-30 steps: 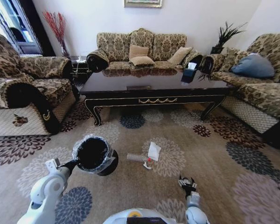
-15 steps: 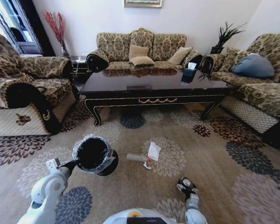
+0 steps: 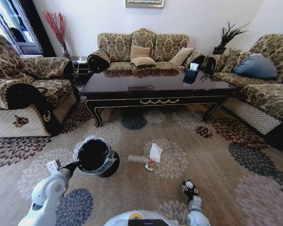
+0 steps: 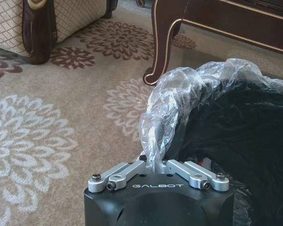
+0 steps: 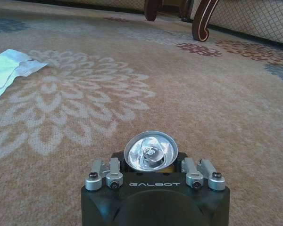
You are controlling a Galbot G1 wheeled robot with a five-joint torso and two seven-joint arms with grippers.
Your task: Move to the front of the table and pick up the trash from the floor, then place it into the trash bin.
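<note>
From the head view, our left gripper (image 3: 73,165) holds the bin (image 3: 95,157) by its rim above the carpet (image 3: 212,155), short of the table (image 3: 155,92). White paper (image 3: 155,152) and a small bottle (image 3: 137,159) lie just right of the bin. Our right gripper (image 3: 189,187) hangs low near our base.

On the left wrist, the jaws are clamped on the bin's (image 4: 245,141) liner-covered rim.

On the right wrist, the jaws are closing around a small shiny round piece (image 5: 151,151) above the carpet, the paper (image 5: 9,68) lying well apart.
</note>
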